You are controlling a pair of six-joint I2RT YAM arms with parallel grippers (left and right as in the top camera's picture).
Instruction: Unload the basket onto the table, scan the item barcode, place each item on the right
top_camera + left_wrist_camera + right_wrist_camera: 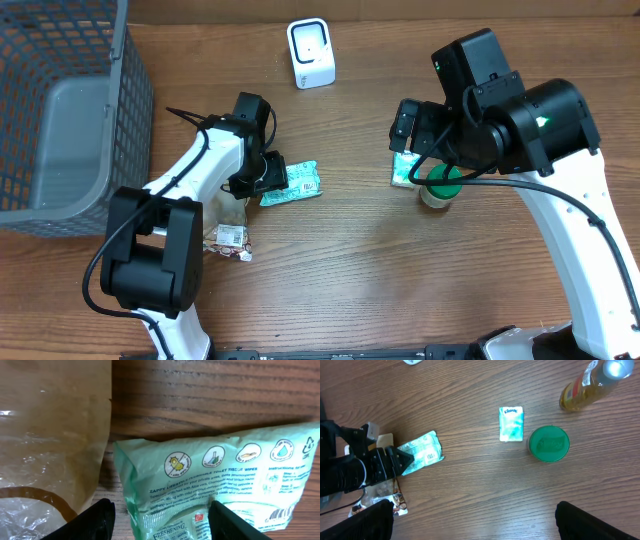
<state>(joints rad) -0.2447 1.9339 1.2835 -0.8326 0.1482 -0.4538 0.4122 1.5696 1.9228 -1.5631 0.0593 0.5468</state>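
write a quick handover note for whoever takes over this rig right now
Left hand: open, fingers either side of one end of the green wipes pack, which lies flat on the table, not lifted.
Right hand: open and empty, above the tissue pack and green-lidded tub.
Scanner: at the far side of the table, apart from every item.
Done: left hand is in place at the wipes pack.
Left: close on the pack, lift it, and show its barcode to the scanner.
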